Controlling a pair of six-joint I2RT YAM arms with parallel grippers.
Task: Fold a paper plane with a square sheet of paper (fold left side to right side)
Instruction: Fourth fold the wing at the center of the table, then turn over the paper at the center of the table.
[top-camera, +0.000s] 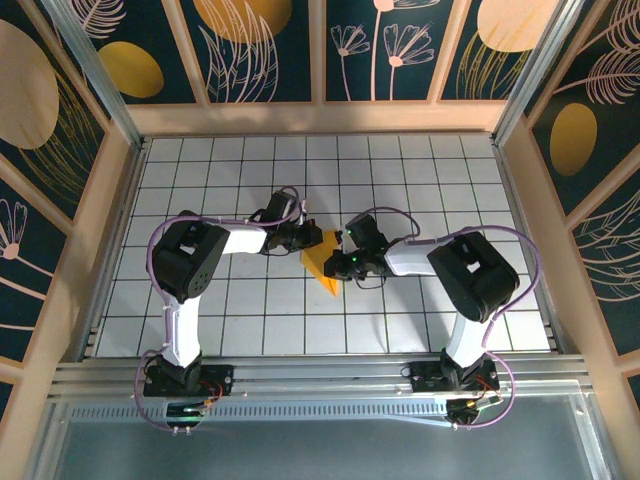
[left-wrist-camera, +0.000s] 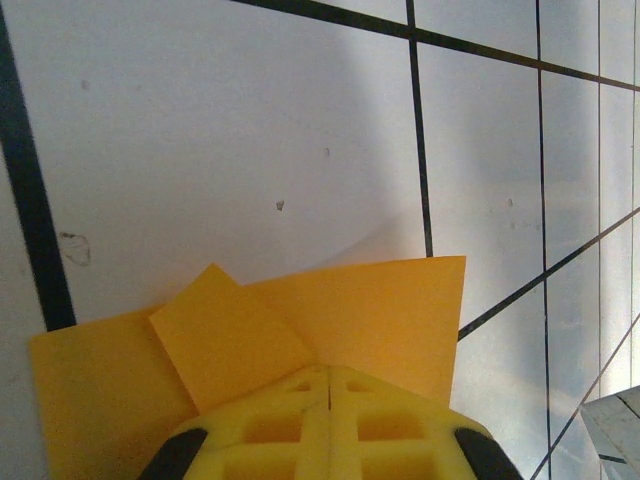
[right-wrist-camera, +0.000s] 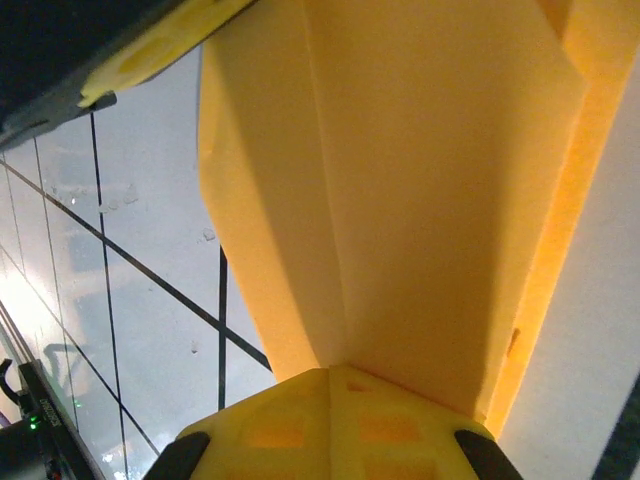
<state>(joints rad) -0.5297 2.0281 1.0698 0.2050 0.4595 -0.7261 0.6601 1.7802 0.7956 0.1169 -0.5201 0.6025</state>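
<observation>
The sheet of paper (top-camera: 321, 268), orange-yellow and already folded into a narrow shape, lies near the middle of the white tiled table (top-camera: 430, 180), its pointed end aimed toward 5 o'clock in the top view. The left gripper (top-camera: 306, 238) sits on its 11 o'clock corner and the right gripper (top-camera: 342, 262) on its 3 o'clock edge. Between them they cover only parts of the paper, so its upper part and the lower wedge show from above.

In the left wrist view the left gripper (left-wrist-camera: 328, 400) has its yellow fingers closed tight together, tips resting on the paper (left-wrist-camera: 395, 320). A small folded flap (left-wrist-camera: 225, 335) lies at 10 o'clock from them. The fingers hide the near edge.

In the right wrist view the right gripper (right-wrist-camera: 330, 405) is likewise fully closed, with its tips against the paper (right-wrist-camera: 430, 200), whose centre crease runs up toward 12 o'clock. One of the left gripper's fingers (right-wrist-camera: 150, 50) cuts in at 11 o'clock. Whether either pair actually pinches the sheet cannot be told.

Dark wall panels (top-camera: 265, 60) with golden ovals ring the table.
</observation>
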